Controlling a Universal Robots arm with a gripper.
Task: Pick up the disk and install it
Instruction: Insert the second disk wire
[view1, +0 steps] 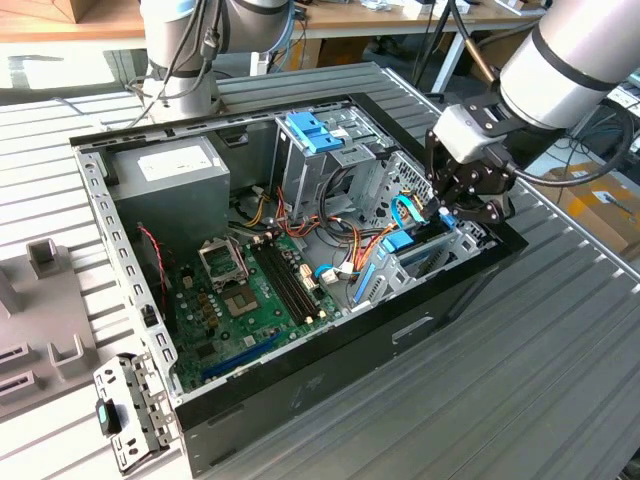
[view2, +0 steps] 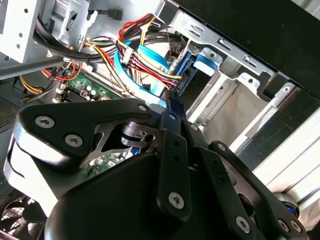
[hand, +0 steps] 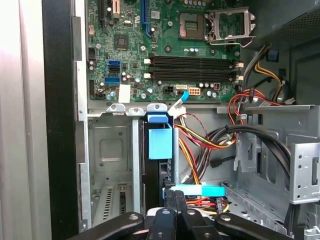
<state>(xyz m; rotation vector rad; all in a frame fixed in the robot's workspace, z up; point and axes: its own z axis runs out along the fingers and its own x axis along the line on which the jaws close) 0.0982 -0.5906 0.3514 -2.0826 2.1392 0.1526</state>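
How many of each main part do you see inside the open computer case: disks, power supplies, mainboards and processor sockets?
Disk: 1
Power supply: 1
Mainboard: 1
Processor socket: 1
Total: 4

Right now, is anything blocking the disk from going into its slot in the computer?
Nothing visible does. The disk already stands upright in the metal bay, with the gripper at its near edge. The cables run beside it, not across it.

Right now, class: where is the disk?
In the exterior view the disk stands on edge in the drive bay at the case's right end, directly below the hand.
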